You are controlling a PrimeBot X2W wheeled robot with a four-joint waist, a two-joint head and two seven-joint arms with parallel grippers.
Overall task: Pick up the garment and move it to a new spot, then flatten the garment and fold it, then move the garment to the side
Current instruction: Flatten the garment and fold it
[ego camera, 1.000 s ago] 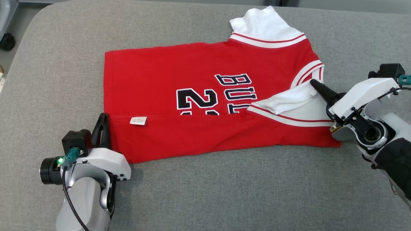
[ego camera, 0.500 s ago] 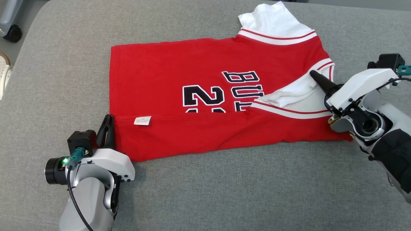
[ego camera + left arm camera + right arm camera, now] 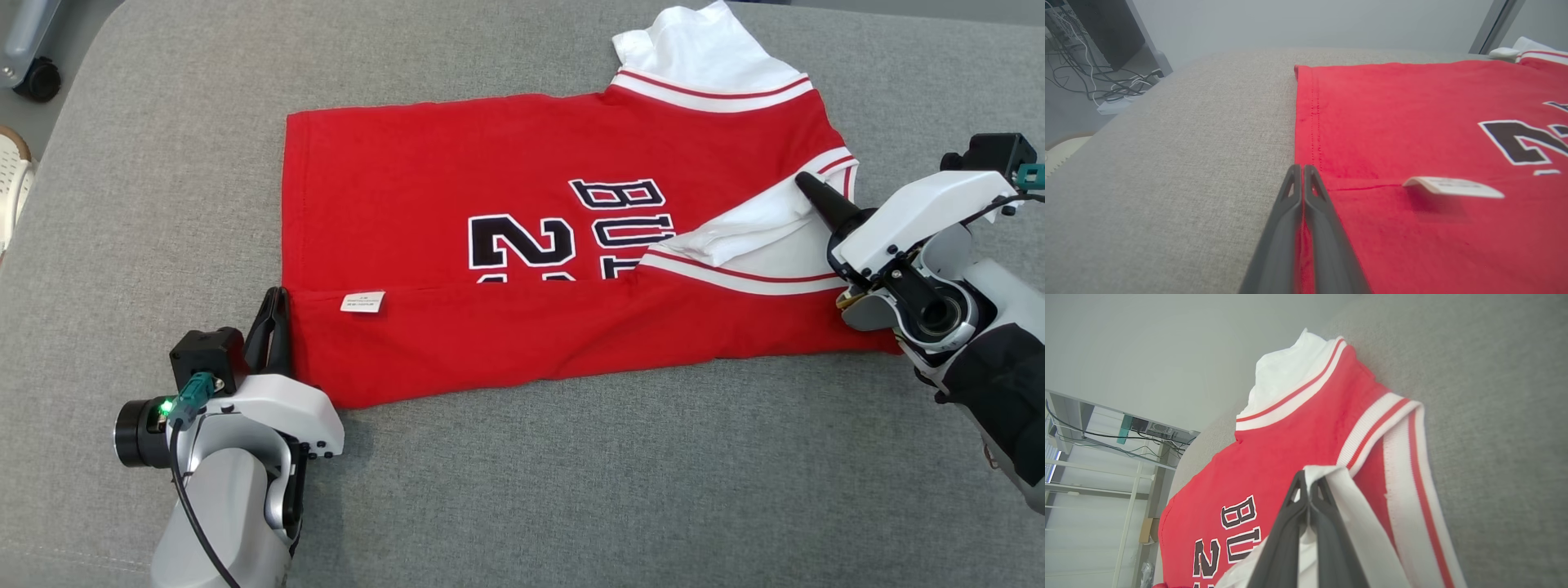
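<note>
Evidently limp and light, the jersey suits edge grips: we pinch its hem with left gripper, sleeve with right gripper.

A grey cloth-covered table top is spreading across most of the scene. At the far left, a black caster is resting on the floor, cables are lying tangled beside a dark cabinet, and a pale wall is rising behind.

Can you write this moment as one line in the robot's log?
stage: near edge folded over | left pincer: shut on jersey hem | right pincer: shut on white sleeve | surface: grey cloth-covered table
</note>
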